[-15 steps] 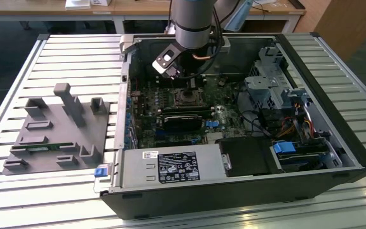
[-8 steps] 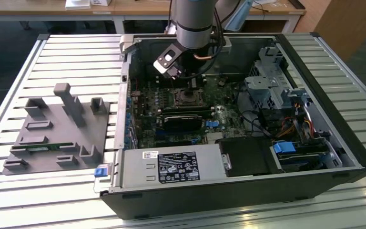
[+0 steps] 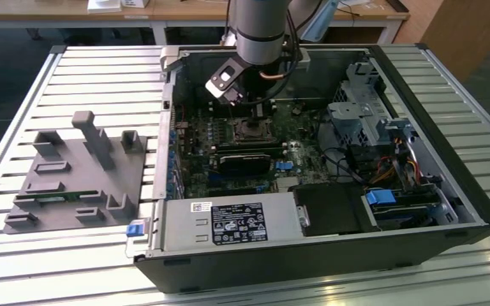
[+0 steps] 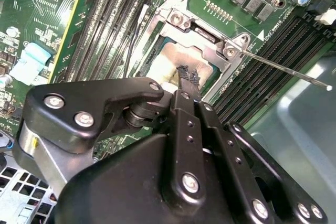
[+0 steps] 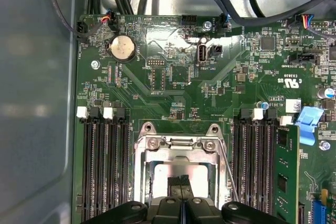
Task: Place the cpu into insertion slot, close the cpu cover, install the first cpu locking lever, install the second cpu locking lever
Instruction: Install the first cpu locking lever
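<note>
The cpu (image 4: 172, 60) lies in the insertion slot (image 3: 250, 129), its pale top showing through the cut-out of the cpu cover (image 4: 206, 34). The silvery cover (image 5: 181, 144) lies flat over the chip in both wrist views. A thin locking lever (image 4: 286, 70) sticks out sideways from the socket corner, away from the board; a second one runs along the socket's other side as a thin rod (image 5: 227, 169). My gripper (image 4: 188, 77) is shut with nothing in it, its black tips just over the chip's middle (image 5: 181, 181). The exterior view has the gripper (image 3: 260, 113) low inside the open computer case.
Long black memory slots (image 5: 105, 166) flank the socket, with a green memory stick (image 5: 286, 171) and a blue clip (image 5: 308, 124) on one side. A coin battery (image 5: 122, 47) and cables (image 5: 231, 3) lie beyond. A grey fixture (image 3: 74, 172) sits on the slatted table at the exterior view's left.
</note>
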Robot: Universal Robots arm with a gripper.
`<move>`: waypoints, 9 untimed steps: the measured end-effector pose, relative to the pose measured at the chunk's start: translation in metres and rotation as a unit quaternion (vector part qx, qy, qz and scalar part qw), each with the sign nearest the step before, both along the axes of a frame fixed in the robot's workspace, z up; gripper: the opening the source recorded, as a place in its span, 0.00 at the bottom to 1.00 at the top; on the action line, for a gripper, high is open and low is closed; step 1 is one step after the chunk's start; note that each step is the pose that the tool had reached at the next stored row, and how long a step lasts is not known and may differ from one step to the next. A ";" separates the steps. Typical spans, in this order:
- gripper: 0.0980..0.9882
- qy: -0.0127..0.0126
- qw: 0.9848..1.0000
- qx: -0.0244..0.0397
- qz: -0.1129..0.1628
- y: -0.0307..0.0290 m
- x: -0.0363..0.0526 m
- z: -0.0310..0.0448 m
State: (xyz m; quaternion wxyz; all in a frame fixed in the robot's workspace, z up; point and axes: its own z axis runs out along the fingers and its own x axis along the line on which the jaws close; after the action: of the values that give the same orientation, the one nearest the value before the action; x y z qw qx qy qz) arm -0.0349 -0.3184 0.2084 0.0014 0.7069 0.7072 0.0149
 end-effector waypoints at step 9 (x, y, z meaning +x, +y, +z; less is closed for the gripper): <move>0.01 0.000 1.000 0.000 0.000 0.0000 0.0000 0.0040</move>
State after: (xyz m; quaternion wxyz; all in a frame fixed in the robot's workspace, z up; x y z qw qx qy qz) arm -0.0349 -0.3184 0.2124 0.0014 0.7069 0.7072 0.0149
